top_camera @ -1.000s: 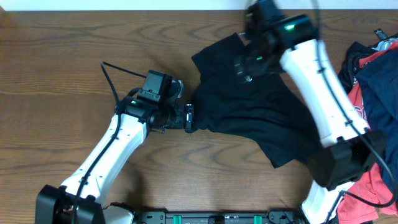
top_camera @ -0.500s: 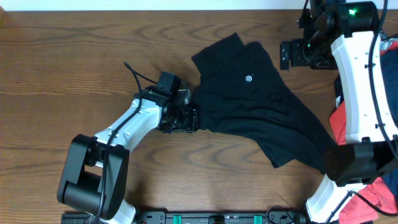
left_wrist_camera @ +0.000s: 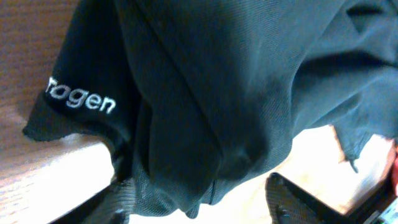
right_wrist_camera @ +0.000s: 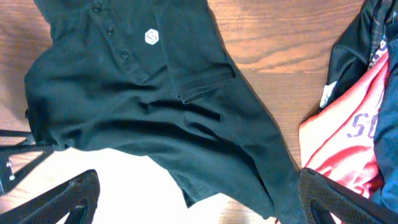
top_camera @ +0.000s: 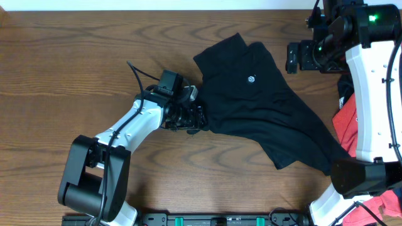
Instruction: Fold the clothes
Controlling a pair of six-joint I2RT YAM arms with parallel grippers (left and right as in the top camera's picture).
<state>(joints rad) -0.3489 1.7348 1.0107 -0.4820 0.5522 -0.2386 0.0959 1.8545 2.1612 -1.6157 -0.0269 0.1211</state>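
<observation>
A black short-sleeved shirt (top_camera: pixel 264 113) lies crumpled across the middle of the table, its small white logo (top_camera: pixel 251 79) facing up. My left gripper (top_camera: pixel 200 119) is at the shirt's left edge. In the left wrist view the shirt (left_wrist_camera: pixel 205 93) bunches between the fingers of the left gripper (left_wrist_camera: pixel 198 190); the left finger touches the cloth, while the right finger (left_wrist_camera: pixel 292 199) stands apart from it. A sleeve hem with white lettering (left_wrist_camera: pixel 81 99) lies nearby. My right gripper (top_camera: pixel 293 58) hovers wide open beyond the shirt's right side, holding nothing; from the right wrist it looks down on the shirt (right_wrist_camera: pixel 155 112).
More clothes are piled at the table's right edge: a coral-red garment (right_wrist_camera: pixel 348 137) with white lettering, plus dark ones (top_camera: pixel 352 63). Bare wood (top_camera: pixel 75 50) stretches to the left and along the front. My right arm (top_camera: pixel 370 100) stands over the pile.
The left gripper pushed right onto the shirt's left edge and its jaws narrowed around the fabric. The right arm swung off the shirt toward the back right.
</observation>
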